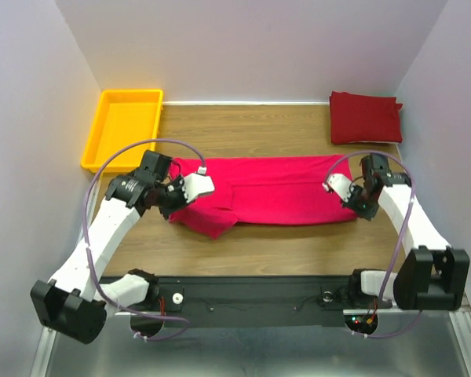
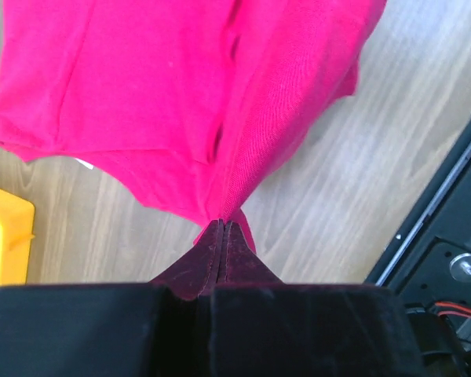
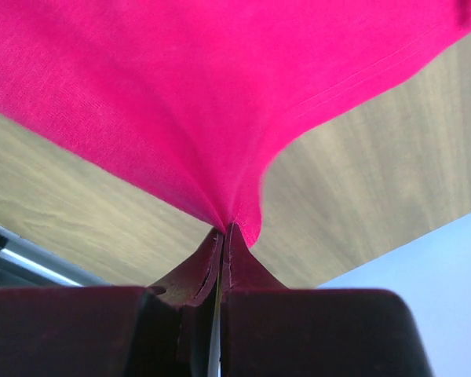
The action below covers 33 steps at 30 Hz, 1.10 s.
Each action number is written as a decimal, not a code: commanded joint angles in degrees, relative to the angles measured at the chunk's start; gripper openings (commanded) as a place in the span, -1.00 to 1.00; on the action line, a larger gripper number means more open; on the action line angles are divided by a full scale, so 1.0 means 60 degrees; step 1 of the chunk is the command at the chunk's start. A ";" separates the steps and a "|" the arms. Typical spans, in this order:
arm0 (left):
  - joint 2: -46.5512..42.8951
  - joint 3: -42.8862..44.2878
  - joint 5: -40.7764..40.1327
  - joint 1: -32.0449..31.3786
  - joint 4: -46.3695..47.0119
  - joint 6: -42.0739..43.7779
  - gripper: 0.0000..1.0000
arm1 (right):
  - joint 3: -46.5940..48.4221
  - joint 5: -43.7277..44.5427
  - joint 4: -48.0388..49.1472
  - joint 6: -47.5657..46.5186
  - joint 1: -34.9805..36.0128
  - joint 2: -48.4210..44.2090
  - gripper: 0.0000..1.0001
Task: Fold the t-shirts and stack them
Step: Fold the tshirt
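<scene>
Magenta-pink t-shirt [image 1: 271,188] is lying stretched across the middle of the wooden table [image 1: 259,239], partly folded into a long band, with both ends being pinched by the robot's arms. Left gripper [image 2: 222,229] is clamping down on the shirt's left end, where loose cloth is bunching toward the near edge, while right gripper [image 3: 224,233] is squeezing a small peak of fabric at the right end. Trouble is likely lying in those thin bites: each pair of jaws appears to be holding only a sliver of cloth, so an uneven pull could be slipping one end free and letting the fold collapse. Pulling too hard could be dragging the whole garment along the wood rather than laying it over, and the rumpled flap at the left may be getting trapped inside the next fold as a crease. Farther out, crimson t-shirt [image 1: 365,118] is sitting already folded at the far right corner, well apart, looking like the base of the stack. Yellow plastic tray [image 1: 93,129] is resting at the far left corner, near the left arm and within reach of a careless swing, and purple cables [image 1: 125,149] are looping over both arms, where a wide sweep could be snagging them.
</scene>
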 commanded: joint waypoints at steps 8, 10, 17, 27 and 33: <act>0.3217 0.2327 0.0034 0.1047 0.1035 0.0466 -1.00 | 0.3546 -0.0176 -0.0129 -0.0554 -0.0011 0.3565 -0.97; 0.3701 0.2809 0.0063 0.1121 0.1152 0.0496 -1.00 | 0.3929 -0.0131 -0.0129 -0.0599 -0.0011 0.4138 -0.97; 0.5798 0.3865 0.0121 0.1458 0.1797 0.0555 -1.00 | 0.5542 -0.0205 0.0032 -0.0467 -0.0011 0.6278 -0.92; 0.7880 0.5257 0.0268 0.1970 0.2501 -0.0557 -0.17 | 0.6464 0.0118 0.0751 0.0659 -0.0084 0.7276 0.17; 0.6567 0.4194 0.1160 0.2864 0.2588 -0.1568 0.03 | 0.6716 -0.0628 0.0678 0.2649 -0.0757 0.6603 0.16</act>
